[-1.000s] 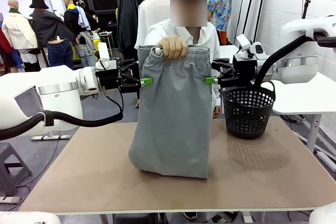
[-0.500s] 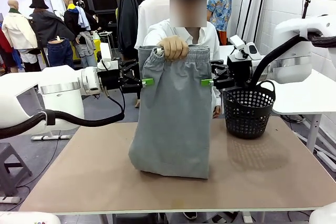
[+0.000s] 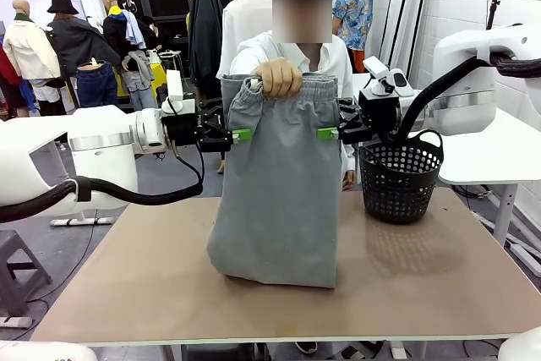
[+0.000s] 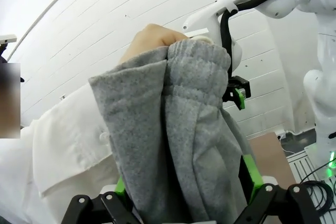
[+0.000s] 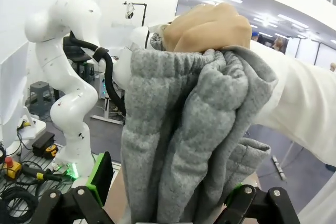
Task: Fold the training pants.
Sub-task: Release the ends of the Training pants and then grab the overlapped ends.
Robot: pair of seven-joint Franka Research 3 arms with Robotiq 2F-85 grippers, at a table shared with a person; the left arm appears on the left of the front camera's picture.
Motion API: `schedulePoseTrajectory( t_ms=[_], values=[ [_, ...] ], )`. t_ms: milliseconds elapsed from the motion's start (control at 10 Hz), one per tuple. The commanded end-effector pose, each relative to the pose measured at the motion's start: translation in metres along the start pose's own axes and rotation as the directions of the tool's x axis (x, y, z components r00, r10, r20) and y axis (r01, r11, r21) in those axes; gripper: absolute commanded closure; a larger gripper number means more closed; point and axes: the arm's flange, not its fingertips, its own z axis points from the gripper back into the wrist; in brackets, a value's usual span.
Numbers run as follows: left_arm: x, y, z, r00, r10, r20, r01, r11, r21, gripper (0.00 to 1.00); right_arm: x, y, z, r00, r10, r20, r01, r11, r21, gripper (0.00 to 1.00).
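The training pants (image 3: 279, 200) hide most of the person (image 3: 336, 57) and part of the table's (image 3: 127, 276) far edge.

No word, number, brand or sign can be read in any view. The training pants (image 3: 279, 200), hanging between the left claw (image 3: 240, 134) and the right claw (image 3: 328, 133), show plain grey cloth. The black basket (image 3: 397, 185) just beyond the right claw carries no legible mark.

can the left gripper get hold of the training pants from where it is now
Probably yes: the left gripper is open, with the edge of the training pants between its jaws, below the waistband. The person's hand holds the waistband higher up, clear of it.
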Motion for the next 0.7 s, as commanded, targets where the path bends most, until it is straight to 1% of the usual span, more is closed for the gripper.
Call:
schedulePoseTrajectory(
  t_ms=[0, 100, 300, 500, 600],
  values=[
    [0.007, 0.007, -0.01, 0.999, 0.039, -0.015, -0.04, 0.997, -0.062, 0.0, -0.005, -0.002, -0.012, 1.0, 0.01, 0.027, -0.009, 0.999, -0.039, 0.0],
    [0.009, 0.007, -0.015, 0.998, 0.067, -0.018, -0.068, 0.995, -0.076, 0.0, -0.006, -0.003, -0.015, 0.999, 0.02, 0.029, -0.018, 0.998, -0.061, 0.0],
    [0.009, 0.008, -0.024, 0.989, 0.137, -0.057, -0.142, 0.984, -0.107, 0.0, -0.009, -0.005, -0.022, 0.998, 0.041, 0.038, -0.038, 0.996, -0.083, 0.0],
    [0.01, 0.008, -0.032, 0.973, 0.205, -0.102, -0.217, 0.967, -0.135, 0.0, -0.01, -0.009, -0.03, 0.998, 0.045, 0.038, -0.042, 0.996, -0.08, 0.0],
    [0.011, 0.008, -0.034, 0.969, 0.225, -0.105, -0.238, 0.961, -0.141, 0.0, -0.01, -0.012, -0.034, 0.998, 0.048, 0.046, -0.045, 0.996, -0.082, 0.0]
  ],
)
